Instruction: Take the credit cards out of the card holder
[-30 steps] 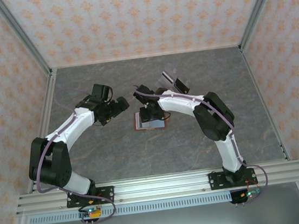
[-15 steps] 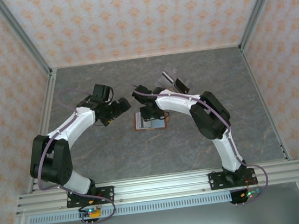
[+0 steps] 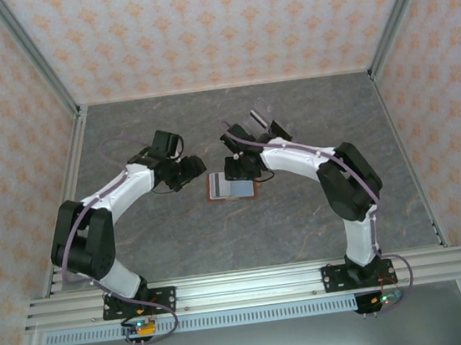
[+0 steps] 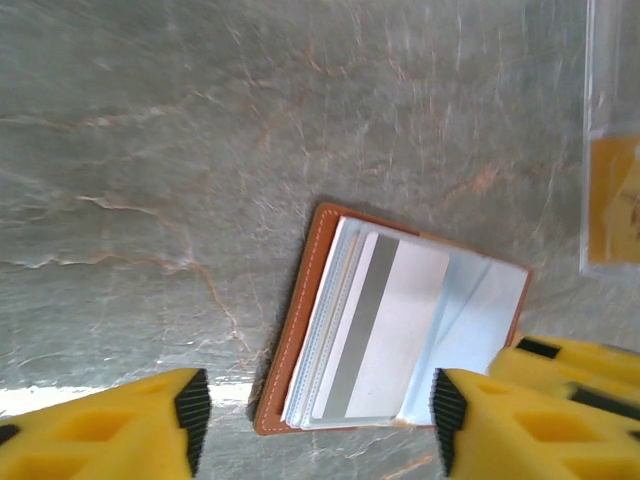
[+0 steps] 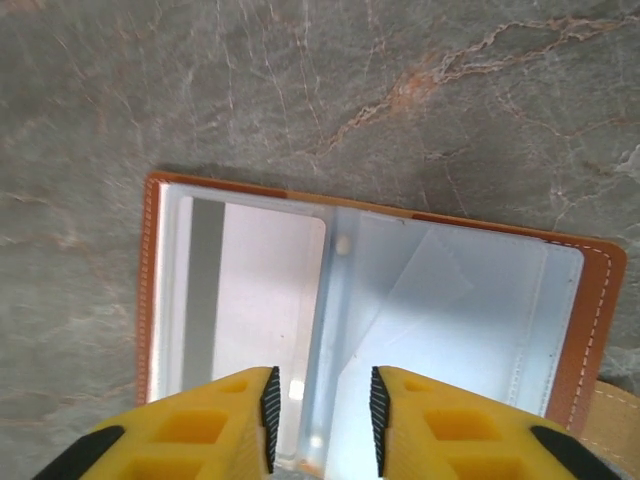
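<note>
Over the open card holder (image 5: 460,300), left pincer (image 4: 320,420) wide; right pincer (image 5: 322,415) narrow, perhaps touching.

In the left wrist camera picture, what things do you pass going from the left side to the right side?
A yellow finger → brown rim of the card holder → credit card with a grey stripe → clear plastic sleeve.

The left arm (image 3: 123,188) and right arm (image 3: 293,156) share white shells on the long links and black housings at the joints, each standing on a black base plate (image 3: 141,301) bolted to a silver rail (image 3: 244,284). A thin purplish cable (image 3: 109,143) runs along each arm, and the left tool (image 4: 318,420) and right tool (image 5: 323,420) carry blocky yellow fingers (image 4: 110,435) with black ribbed pads (image 4: 192,410)
</note>
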`<state>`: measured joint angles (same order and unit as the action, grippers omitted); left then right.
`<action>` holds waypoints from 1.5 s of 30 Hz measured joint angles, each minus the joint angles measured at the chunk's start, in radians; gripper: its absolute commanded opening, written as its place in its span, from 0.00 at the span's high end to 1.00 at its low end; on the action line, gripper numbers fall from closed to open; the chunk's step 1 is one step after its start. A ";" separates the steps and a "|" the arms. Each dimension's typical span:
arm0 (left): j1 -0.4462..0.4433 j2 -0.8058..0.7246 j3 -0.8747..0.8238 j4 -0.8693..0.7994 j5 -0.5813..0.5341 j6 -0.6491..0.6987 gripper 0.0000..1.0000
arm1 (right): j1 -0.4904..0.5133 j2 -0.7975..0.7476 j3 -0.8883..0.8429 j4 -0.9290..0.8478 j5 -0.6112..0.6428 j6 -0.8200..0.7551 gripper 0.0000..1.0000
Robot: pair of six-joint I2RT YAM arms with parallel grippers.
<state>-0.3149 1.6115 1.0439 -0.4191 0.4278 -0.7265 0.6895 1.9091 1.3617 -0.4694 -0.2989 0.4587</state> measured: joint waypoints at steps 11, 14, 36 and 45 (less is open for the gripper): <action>-0.064 0.130 0.070 0.026 0.036 -0.009 0.67 | -0.062 -0.014 -0.141 0.235 -0.180 0.132 0.75; -0.065 0.153 0.083 0.032 0.039 -0.010 0.71 | -0.062 -0.013 -0.141 0.268 -0.199 0.147 0.75; -0.072 0.228 0.102 0.049 0.062 -0.025 0.84 | -0.062 0.048 -0.141 0.292 -0.210 0.168 0.82; -0.072 0.255 0.102 0.053 0.063 -0.025 0.85 | -0.064 0.060 -0.141 0.295 -0.216 0.167 0.82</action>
<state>-0.3866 1.8664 1.1461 -0.3660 0.4908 -0.7513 0.6254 1.9690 1.2209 -0.1745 -0.5144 0.6262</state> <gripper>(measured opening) 0.153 0.182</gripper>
